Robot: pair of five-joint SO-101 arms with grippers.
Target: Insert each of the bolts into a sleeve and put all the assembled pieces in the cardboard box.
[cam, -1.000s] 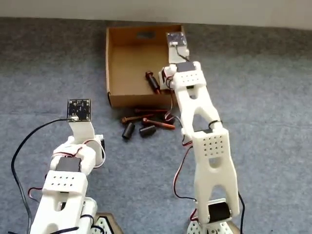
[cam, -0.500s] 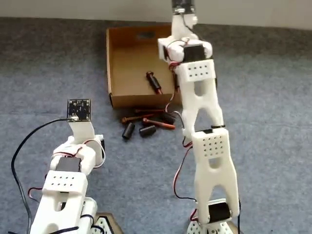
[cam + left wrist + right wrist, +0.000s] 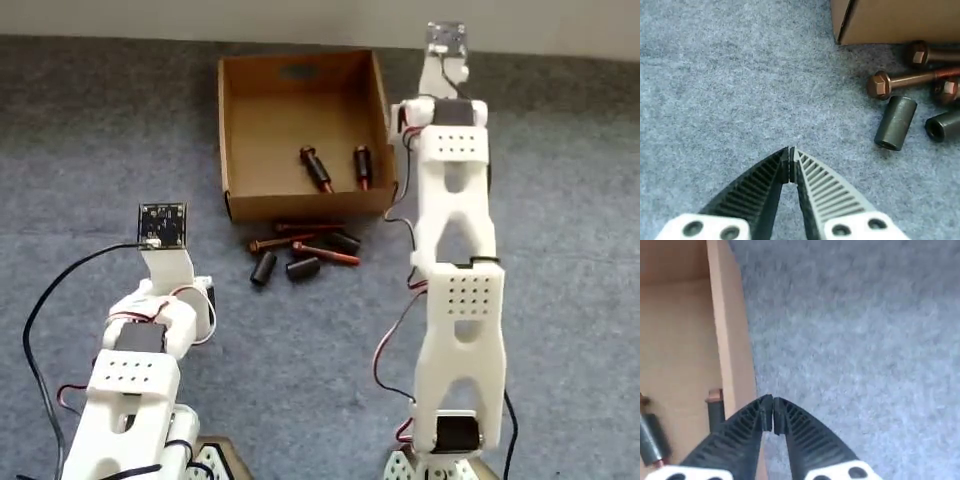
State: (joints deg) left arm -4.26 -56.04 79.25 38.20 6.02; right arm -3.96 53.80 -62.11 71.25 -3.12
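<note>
The right gripper (image 3: 772, 412), closed and empty, hangs just beside the right wall of the brown cardboard box (image 3: 232, 130); two assembled pieces (image 3: 316, 168) lie inside. Next, I'd open wide over one coppery hex bolt (image 3: 905, 80), beside the black cylindrical sleeves (image 3: 896, 122), gripping mid-shank.

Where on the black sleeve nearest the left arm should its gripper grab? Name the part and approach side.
Grip the sleeve at mid-barrel, coming from above with the left gripper opened across its width. It lies on its side, round walls free, with a bolt just beyond one end.
</note>
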